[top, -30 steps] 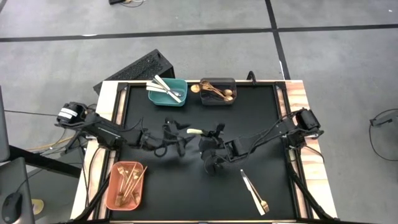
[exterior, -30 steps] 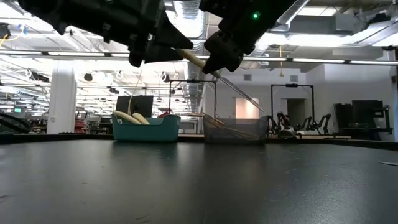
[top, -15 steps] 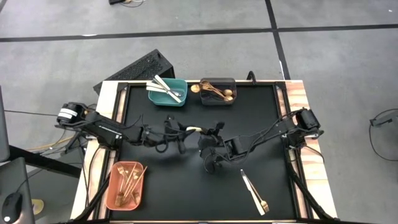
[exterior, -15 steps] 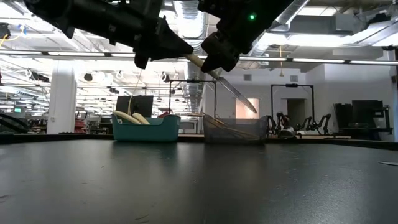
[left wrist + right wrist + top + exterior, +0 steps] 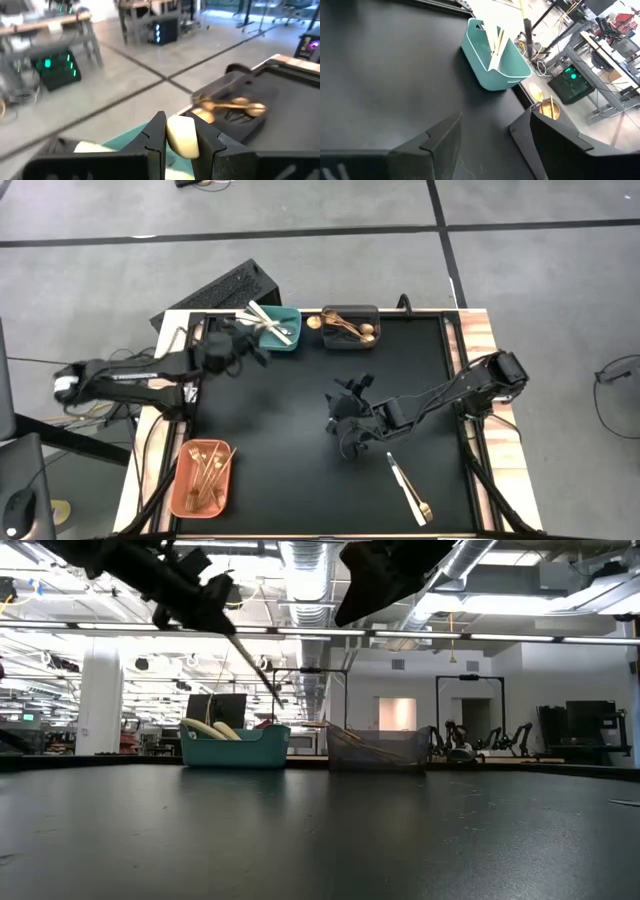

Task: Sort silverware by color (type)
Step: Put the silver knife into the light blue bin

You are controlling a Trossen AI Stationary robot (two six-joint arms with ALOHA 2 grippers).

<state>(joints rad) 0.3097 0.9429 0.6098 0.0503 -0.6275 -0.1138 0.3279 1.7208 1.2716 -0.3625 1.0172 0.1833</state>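
My left gripper (image 5: 250,340) is raised by the near left side of the teal bin (image 5: 272,330), shut on a knife (image 5: 250,660) with a cream handle and a silver blade. The teal bin holds white knives (image 5: 495,42). Gold spoons (image 5: 232,105) lie in the dark grey bin (image 5: 350,330), and gold forks lie in the salmon bin (image 5: 205,478) at the near left. My right gripper (image 5: 350,388) hangs open above the middle of the black mat, holding nothing. My left gripper pinches the knife's cream handle (image 5: 182,137) between its two fingers (image 5: 156,135). The fingers come about level from the table's left. The knife is lifted clear, and its blade (image 5: 262,680) slants down from the gripper toward the teal bin.
A knife and a gold fork (image 5: 410,490) lie together on the mat near the near right corner. The teal and dark grey bins stand side by side at the far edge. A dark keyboard-like object (image 5: 215,292) lies on the floor beyond the table's far left corner.
My left gripper has taken hold of the knife's handle at the middle of the table. It has then swung toward the far left, up to the teal bin, carrying the knife. My right gripper has let go of the knife and risen slightly.
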